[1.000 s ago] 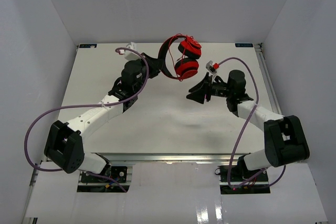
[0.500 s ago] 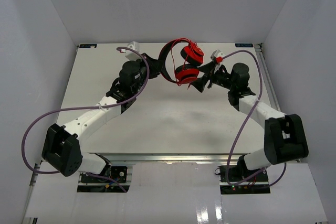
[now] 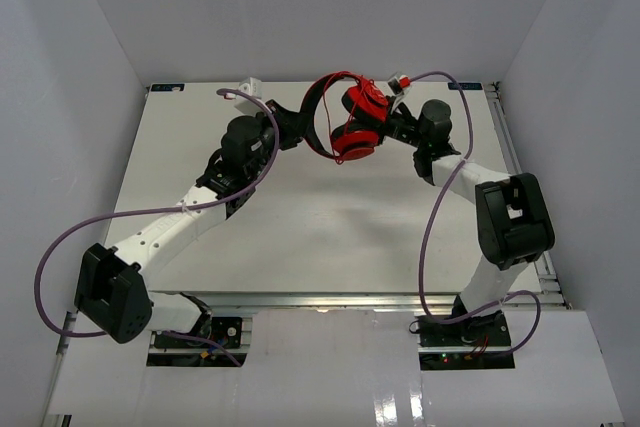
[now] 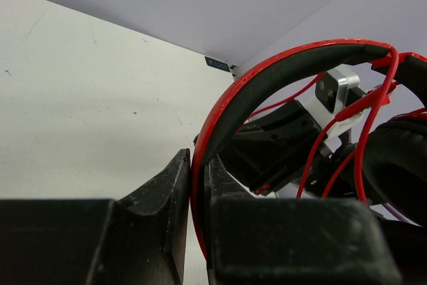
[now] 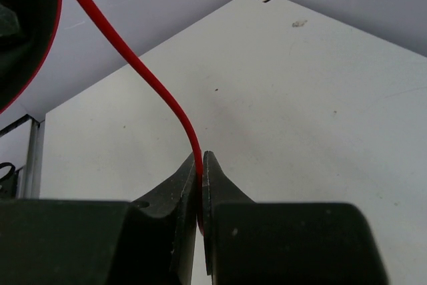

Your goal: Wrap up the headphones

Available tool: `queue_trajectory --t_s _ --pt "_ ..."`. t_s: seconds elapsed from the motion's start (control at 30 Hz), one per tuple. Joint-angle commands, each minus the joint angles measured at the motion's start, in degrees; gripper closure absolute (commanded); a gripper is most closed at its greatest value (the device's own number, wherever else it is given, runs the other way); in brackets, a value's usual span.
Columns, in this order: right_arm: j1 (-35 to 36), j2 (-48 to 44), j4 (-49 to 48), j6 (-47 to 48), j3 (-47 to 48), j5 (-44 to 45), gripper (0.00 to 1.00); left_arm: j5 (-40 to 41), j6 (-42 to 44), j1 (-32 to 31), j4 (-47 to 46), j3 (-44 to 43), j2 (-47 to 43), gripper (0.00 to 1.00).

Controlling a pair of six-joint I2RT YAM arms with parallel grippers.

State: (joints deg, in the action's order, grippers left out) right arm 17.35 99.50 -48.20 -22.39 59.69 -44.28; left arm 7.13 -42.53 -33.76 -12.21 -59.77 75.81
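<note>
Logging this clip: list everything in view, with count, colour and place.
headphones: one, red with black padding, over the table's far side
cord: one, thin red, from headphones to right end effector
table: one, white, under both arms
walls: three, white, around the table
cables: two, purple, one along each arm
arms: two, white and black, near edge
left end effector: one, black, shut on headphones
right end effector: one, black, shut on cord

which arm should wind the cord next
Right: the right gripper is shut on the red cord beside the ear cups, while the left gripper clamps the headband, steadying the headphones.
</note>
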Motion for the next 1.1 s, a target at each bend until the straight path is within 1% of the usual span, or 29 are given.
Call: queue_trajectory --t_s 0.0,0.17,0.2,0.27,0.37,0.5,0.67,0.8,0.9,1.07 --pt "-0.3 -7.8 -2.1 -1.4 -6.6 -3.5 0.92 2.9 -1.9 -0.1 -2.0 -2.4 -2.0 1.0" --pt "0.0 -14.7 -1.1 -0.8 -16.9 -5.5 0.92 10.3 -5.4 -0.1 2.1 -4.0 2.1 1.0" --pt "0.1 -17.4 -0.9 -0.1 -19.8 -5.6 0.92 11.6 -6.4 -0.1 3.1 -4.4 3.3 1.0" --pt "0.3 -18.9 -0.3 0.5 -23.6 -5.6 0.92 12.8 -8.7 -0.1 4.9 -5.3 4.9 1.0" --pt "0.5 -19.9 1.8 0.0 -27.6 -6.4 0.92 13.9 -12.5 -0.2 13.4 -9.4 10.1 1.0" --pt "0.7 -17.4 -1.1 -3.2 -31.7 -5.9 0.92 15.2 -15.3 -1.7 21.0 -10.5 14.4 1.0" --pt "1.5 -9.8 -3.5 -6.7 -32.9 -3.6 0.92 18.7 -21.1 -2.6 29.5 -11.6 20.7 1.0" --pt "1.5 -4.6 -4.3 -6.3 -32.9 -3.5 0.91 19.9 -22.9 -2.8 31.3 -12.3 24.9 1.0" --pt "1.6 -2.5 -5.4 -6.6 -32.6 -3.9 0.9 20.9 -23.0 -3.4 32.0 -13.6 28.1 1.0" --pt "1.7 0.9 -2.4 -5.7 -30.7 -5.3 0.81 21.9 -22.7 -4.9 34.8 -18.6 34.6 1.0"
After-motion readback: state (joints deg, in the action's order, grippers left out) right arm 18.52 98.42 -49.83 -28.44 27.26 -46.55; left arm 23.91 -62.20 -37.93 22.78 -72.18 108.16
